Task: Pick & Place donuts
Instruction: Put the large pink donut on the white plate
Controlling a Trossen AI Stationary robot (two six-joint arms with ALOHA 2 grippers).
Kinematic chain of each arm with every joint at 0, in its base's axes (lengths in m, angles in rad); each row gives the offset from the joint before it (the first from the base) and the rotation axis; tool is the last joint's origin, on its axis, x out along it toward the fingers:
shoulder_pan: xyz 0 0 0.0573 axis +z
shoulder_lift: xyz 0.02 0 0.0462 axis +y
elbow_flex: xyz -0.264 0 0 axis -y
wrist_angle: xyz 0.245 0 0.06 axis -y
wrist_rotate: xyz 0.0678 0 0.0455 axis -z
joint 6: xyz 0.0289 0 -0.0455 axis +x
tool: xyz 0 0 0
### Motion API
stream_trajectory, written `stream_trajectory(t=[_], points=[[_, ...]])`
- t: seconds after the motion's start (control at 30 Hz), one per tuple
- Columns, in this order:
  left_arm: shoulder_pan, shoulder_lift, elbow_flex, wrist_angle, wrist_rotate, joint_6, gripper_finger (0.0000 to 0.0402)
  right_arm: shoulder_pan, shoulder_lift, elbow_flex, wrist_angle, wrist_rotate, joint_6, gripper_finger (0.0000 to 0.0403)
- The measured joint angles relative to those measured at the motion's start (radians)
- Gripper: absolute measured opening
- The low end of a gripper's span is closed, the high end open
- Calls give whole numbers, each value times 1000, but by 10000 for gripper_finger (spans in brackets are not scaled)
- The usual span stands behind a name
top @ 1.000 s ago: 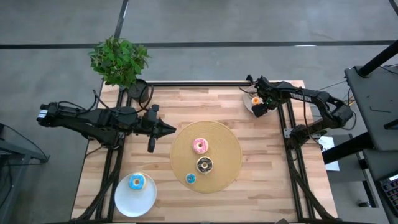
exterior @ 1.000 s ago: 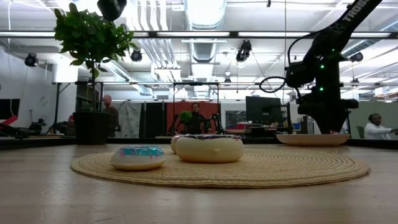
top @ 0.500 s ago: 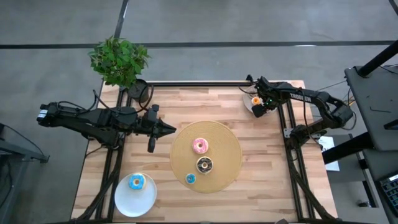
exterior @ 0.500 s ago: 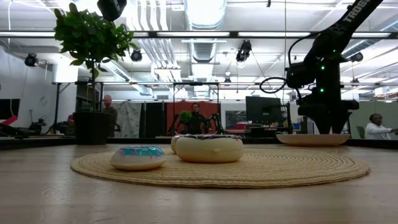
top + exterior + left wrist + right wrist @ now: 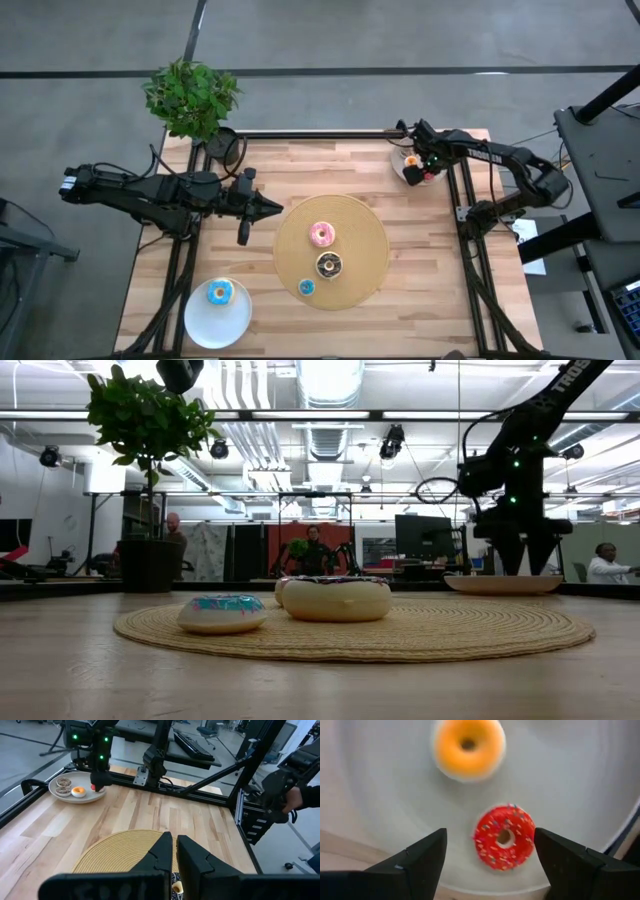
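Note:
My right gripper (image 5: 490,835) is open and points down over the white plate (image 5: 400,170) at the table's far right corner. A red sprinkled donut (image 5: 504,837) lies flat on that plate between its spread fingers, with an orange donut (image 5: 468,747) beside it. My left gripper (image 5: 270,207) is shut and waits at the round woven mat's (image 5: 370,230) left edge. On the mat lie a pink donut (image 5: 321,234), a chocolate donut (image 5: 329,265) and a tiny blue one (image 5: 306,287). A light blue donut (image 5: 219,292) rests on a second white plate (image 5: 200,325) near the table's near left corner.
A potted plant (image 5: 190,95) stands at the far left corner. The far plate (image 5: 60,795) also carries a brownish donut (image 5: 63,782). Bare wood lies between the mat and the far plate. A person's hand (image 5: 305,795) and other people show beyond the table.
My right gripper has risen a little over the far right plate. The red donut now shows lying on the plate beside it.

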State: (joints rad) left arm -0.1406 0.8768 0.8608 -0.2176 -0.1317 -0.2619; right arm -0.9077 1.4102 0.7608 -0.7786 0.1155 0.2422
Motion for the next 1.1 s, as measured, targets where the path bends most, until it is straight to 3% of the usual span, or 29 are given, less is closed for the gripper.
stream_trajectory(t=[0.53,0.87,1.1], points=[[0,0,0,0,0,0,0,64,-223,129,3,-225,34,274],[1,0,0,0,0,0,0,256,-402,130,26,-256,106,276],[1,0,0,0,0,0,0,432,-437,129,133,-256,151,267]])
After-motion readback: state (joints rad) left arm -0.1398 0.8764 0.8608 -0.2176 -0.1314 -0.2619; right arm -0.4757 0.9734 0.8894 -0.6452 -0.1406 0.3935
